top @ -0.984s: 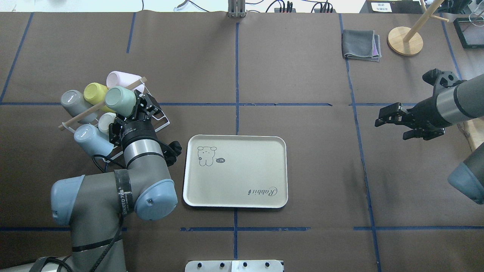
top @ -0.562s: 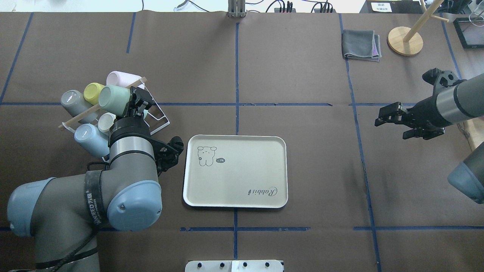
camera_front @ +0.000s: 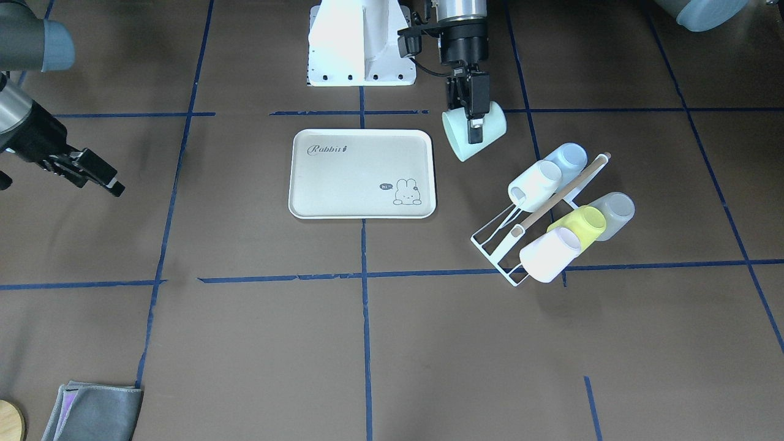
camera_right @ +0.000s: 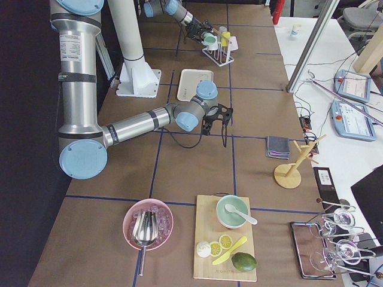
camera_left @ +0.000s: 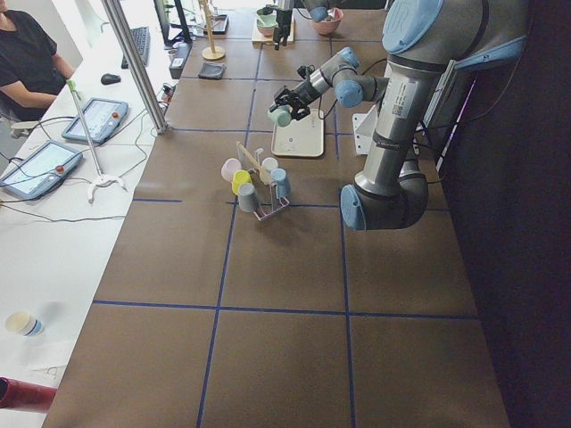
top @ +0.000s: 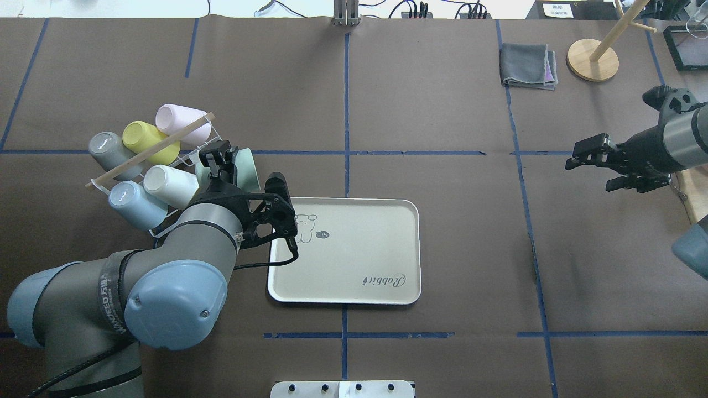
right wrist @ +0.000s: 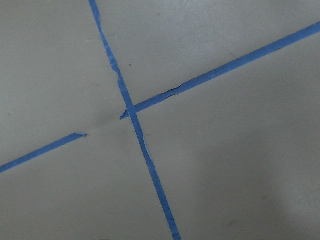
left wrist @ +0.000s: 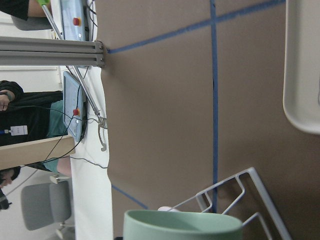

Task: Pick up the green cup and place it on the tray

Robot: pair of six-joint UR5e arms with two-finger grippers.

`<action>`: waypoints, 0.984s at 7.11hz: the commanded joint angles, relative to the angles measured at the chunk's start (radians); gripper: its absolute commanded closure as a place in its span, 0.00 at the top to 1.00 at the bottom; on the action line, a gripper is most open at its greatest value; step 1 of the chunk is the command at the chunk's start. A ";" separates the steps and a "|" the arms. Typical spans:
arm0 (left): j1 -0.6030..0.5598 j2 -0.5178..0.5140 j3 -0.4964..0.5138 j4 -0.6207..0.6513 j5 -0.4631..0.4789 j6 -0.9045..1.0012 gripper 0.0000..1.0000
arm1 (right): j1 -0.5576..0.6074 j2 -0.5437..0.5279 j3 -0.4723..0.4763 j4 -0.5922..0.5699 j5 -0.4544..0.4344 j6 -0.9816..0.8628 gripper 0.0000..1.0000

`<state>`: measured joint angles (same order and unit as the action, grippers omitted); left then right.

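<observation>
The pale mint-green cup is held tilted in my left gripper, which is shut on its wall. It hangs above the table between the cup rack and the tray's far left corner. In the front-facing view the cup is just right of the tray, under the gripper. Its rim fills the bottom of the left wrist view. The cream tray with the "Rabbit" script and bunny lies at the table's middle. My right gripper is open, holds nothing and is far to the right.
A white wire rack with a wooden bar holds pink, yellow-green, grey, pale blue and white cups, left of the tray. A folded grey cloth and a wooden stand are at the far right.
My left gripper has pulled the green cup off the rack, swung it right toward the tray and turned it over. My right gripper has drifted right and slightly farther back.
</observation>
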<state>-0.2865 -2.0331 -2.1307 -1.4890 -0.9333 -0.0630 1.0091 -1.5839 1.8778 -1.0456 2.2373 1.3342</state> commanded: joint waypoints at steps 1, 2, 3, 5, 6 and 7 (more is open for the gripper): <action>0.007 -0.001 0.090 -0.339 -0.074 -0.219 0.65 | 0.077 -0.014 0.006 -0.002 0.019 -0.053 1.00; 0.009 -0.002 0.177 -0.540 -0.081 -0.327 0.65 | 0.113 -0.039 0.006 -0.005 0.021 -0.111 1.00; 0.032 -0.001 0.260 -0.739 -0.079 -0.406 0.65 | 0.150 -0.077 0.006 -0.007 0.027 -0.206 1.00; 0.053 -0.004 0.398 -0.983 -0.078 -0.492 0.65 | 0.232 -0.177 -0.005 -0.011 0.077 -0.459 1.00; 0.070 -0.025 0.455 -1.046 -0.072 -0.548 0.65 | 0.247 -0.230 -0.006 -0.013 0.076 -0.574 1.00; 0.072 -0.047 0.519 -1.130 -0.074 -0.578 0.65 | 0.278 -0.251 -0.005 -0.086 0.073 -0.727 1.00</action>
<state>-0.2225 -2.0575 -1.6855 -2.5219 -1.0077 -0.5971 1.2543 -1.7953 1.8731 -1.0774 2.3102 0.7733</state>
